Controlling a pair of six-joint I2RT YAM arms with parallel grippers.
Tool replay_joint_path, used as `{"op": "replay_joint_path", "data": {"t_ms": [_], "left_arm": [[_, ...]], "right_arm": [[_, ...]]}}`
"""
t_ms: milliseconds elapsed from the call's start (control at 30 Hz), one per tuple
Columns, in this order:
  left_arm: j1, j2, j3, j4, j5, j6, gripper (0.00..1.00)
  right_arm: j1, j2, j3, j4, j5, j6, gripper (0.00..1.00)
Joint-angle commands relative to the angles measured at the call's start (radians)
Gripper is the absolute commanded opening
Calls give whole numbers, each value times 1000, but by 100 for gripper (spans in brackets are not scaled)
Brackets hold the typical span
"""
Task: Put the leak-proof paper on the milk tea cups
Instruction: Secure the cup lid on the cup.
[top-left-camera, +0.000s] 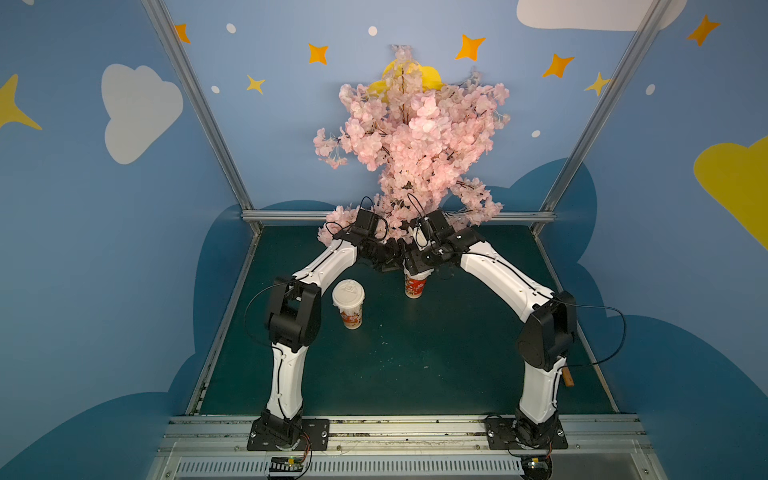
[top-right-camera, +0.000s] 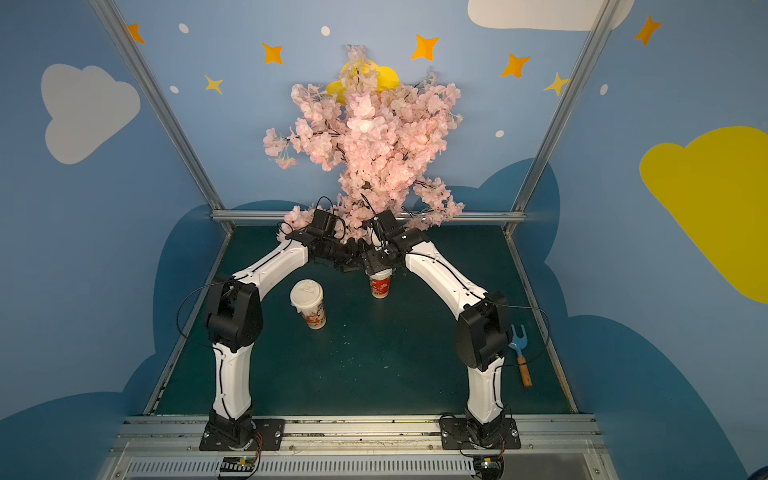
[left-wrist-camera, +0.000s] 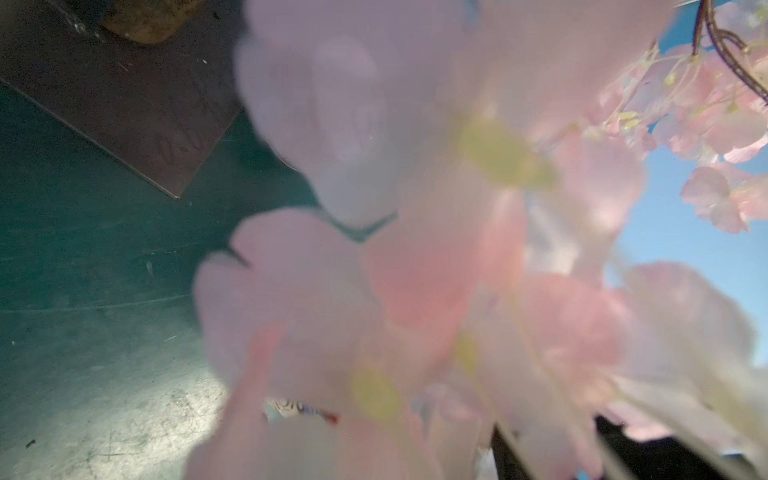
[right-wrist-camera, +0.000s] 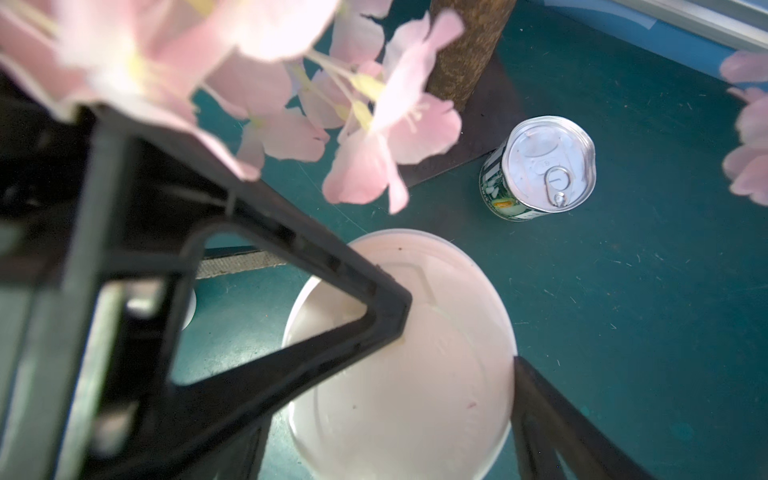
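Green table (top-left-camera: 415, 365) in a blue booth, with a pink blossom tree (top-left-camera: 415, 141) standing at its far edge. Both arms reach under the lowest branches.

The right end effector (right-wrist-camera: 457, 336) hangs over the far milk tea cup (top-left-camera: 415, 286). Its two black fingers (right-wrist-camera: 374, 299) stand wide apart with the far cup between them. The tips are at opposite sides of the far cup; contact cannot be told.

The left end effector (top-left-camera: 384, 262) is just beside the right one. Petals fill the left wrist view, and its jaws are too dark in both top views to tell whether they are open or closed.

Both cups stand upright, long axis vertical and mouth up. The far one is at mid-table below the end effectors. The near milk tea cup (top-left-camera: 351, 318) stands beside the left arm's elbow, well apart from both end effectors.

The near lid (top-left-camera: 348, 293), white with a raised rim, caps the near cup. Leak-proof paper (top-left-camera: 349, 308) lies flat across that mouth under the lid, and its crinkled edge drapes down over the rim.

A can (right-wrist-camera: 540, 166) stands upright near the trunk. A blue fork (top-right-camera: 519, 353) lies at the table's right edge.
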Motion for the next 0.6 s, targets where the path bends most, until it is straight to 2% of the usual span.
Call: {"op": "replay_joint_path", "data": {"t_ms": [0,567], "left_arm": [[-29,44,-2,-108,-8,63,83],[-32,38,-2,-109,-20,61,83]], "right_arm": [[10,12,-27,-88,-54,57,88],[-51,-89,-60,-61,-157,127,93]]}}
